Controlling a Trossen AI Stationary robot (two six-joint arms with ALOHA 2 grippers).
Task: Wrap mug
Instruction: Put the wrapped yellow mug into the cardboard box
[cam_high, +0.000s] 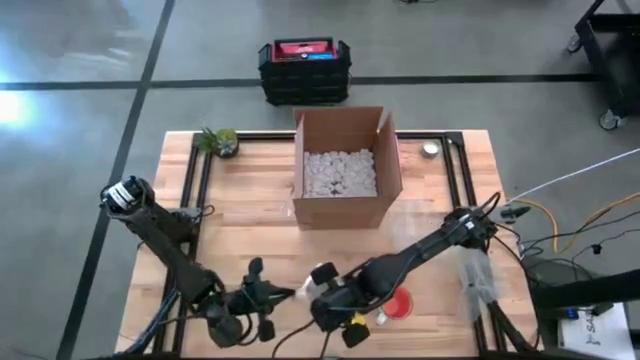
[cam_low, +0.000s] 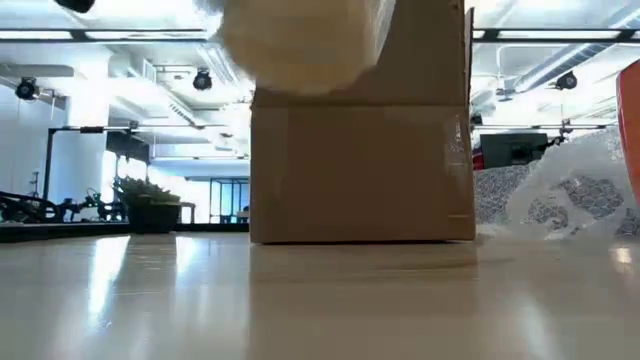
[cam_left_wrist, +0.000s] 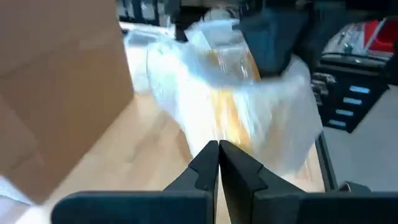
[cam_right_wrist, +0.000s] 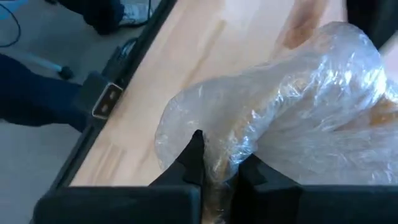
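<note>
A bundle of clear bubble wrap (cam_right_wrist: 280, 106) with an orange-yellow shape showing through it, which I take for the mug, hangs above the table's near middle (cam_low: 300, 40). My right gripper (cam_right_wrist: 217, 165) is shut on it. My left gripper (cam_left_wrist: 217, 149) is shut and points at the bundle (cam_left_wrist: 236, 93) from the table's left, its tips right at the wrap's lower edge. In the high view the two grippers meet near the front edge, left (cam_high: 285, 293) and right (cam_high: 330, 295), with the white bundle (cam_high: 322, 272) between them. My left gripper's shut tips stand against the wrap's lower edge (cam_left_wrist: 214, 134); I cannot tell whether they touch it. My right gripper pinches a bulge of the bubble wrap (cam_right_wrist: 214, 146) between its two fingers, several crumpled layers. The bundle is lifted clear of the table (cam_low: 300, 60).
An open cardboard box (cam_high: 345, 170) of white packing peanuts stands at the table's far middle. A red round thing (cam_high: 400, 303) lies by my right gripper. Loose bubble wrap (cam_high: 478, 285) lies at the right. A small plant (cam_high: 220, 140) sits at the far left corner.
</note>
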